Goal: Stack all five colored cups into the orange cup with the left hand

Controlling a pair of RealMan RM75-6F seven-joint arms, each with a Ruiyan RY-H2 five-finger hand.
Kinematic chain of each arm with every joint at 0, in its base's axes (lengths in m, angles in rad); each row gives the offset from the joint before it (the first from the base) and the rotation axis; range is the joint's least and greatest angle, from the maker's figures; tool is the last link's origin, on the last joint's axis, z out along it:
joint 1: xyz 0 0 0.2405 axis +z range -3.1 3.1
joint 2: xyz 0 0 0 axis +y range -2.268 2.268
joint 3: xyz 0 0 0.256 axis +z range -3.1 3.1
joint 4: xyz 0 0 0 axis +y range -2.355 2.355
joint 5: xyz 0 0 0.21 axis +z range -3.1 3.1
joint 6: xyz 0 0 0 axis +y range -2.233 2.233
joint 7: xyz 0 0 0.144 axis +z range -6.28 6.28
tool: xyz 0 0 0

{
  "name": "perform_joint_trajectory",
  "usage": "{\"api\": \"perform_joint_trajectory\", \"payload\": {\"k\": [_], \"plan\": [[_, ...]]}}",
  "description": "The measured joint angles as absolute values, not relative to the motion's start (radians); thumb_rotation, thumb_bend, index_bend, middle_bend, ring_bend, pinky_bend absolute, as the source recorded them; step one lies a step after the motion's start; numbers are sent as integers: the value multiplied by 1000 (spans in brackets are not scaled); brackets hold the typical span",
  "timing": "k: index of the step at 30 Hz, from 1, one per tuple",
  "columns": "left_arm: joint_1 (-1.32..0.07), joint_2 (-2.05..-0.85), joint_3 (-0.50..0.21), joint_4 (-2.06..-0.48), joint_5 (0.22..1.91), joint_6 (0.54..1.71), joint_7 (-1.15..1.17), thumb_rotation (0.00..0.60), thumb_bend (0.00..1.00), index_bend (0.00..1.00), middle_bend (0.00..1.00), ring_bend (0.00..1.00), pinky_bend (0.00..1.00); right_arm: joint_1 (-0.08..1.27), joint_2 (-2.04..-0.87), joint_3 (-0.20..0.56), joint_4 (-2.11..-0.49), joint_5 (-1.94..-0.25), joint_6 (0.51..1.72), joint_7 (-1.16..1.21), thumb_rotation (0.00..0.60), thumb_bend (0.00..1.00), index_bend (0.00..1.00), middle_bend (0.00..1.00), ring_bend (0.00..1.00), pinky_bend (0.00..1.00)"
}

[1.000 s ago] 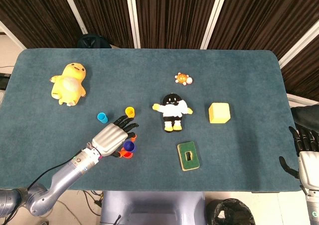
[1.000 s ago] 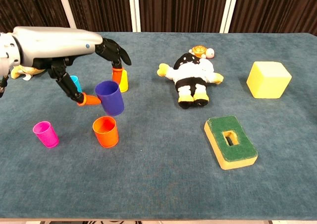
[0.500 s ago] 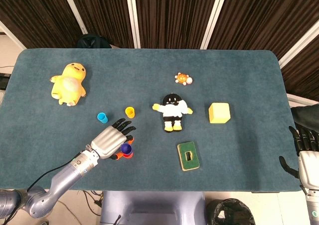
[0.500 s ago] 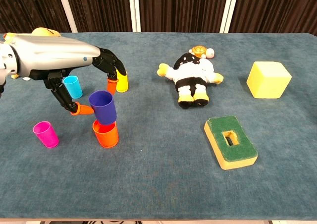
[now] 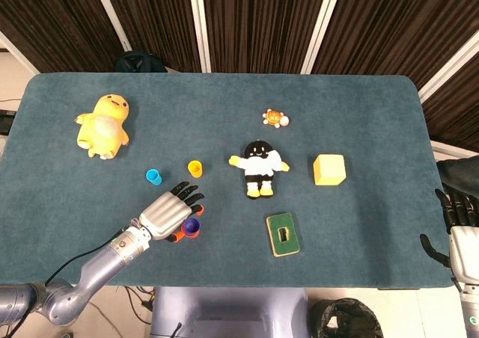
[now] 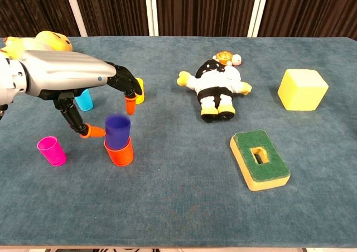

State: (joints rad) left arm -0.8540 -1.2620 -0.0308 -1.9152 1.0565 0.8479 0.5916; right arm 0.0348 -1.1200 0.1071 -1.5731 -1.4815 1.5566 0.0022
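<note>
The purple cup (image 6: 117,128), which a second ago hung in the left robot hand (image 6: 83,85) above and beside the orange cup (image 6: 120,152), now sits nested in it, its upper half standing proud of the orange rim. The fingers (image 6: 92,132) have let go: in the chest view thumb and fingertips sit just clear of the purple cup on either side, spread and holding nothing, with the palm hovering over the stack. So one cup looks to be stacked, near the front edge of the table (image 6: 184,207) toward its left end. The pink cup (image 6: 51,150) stands just left of the stack, while the blue cup (image 5: 153,176) and yellow cup (image 5: 194,167) wait a little farther back. The right robot hand (image 5: 458,229) rests off the table's right edge, its fingers apart and empty.
</note>
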Motion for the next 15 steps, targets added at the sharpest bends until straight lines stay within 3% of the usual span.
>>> {"api": "perform_joint_trajectory", "payload": {"k": [6,15], "plan": [[-869,-1249,-25,-1925,1029,840,607,600,161,125,92,0,33,34,-1120,108,-1575,-1479,1557,3,600,373,72,44,71,36],[-847,-1288,-62,-1872,1050,956,568,600,161,135,114,0,53,36,-1120,106,-1578,-1478,1551,0,600,373,72,44,71,36]]}}
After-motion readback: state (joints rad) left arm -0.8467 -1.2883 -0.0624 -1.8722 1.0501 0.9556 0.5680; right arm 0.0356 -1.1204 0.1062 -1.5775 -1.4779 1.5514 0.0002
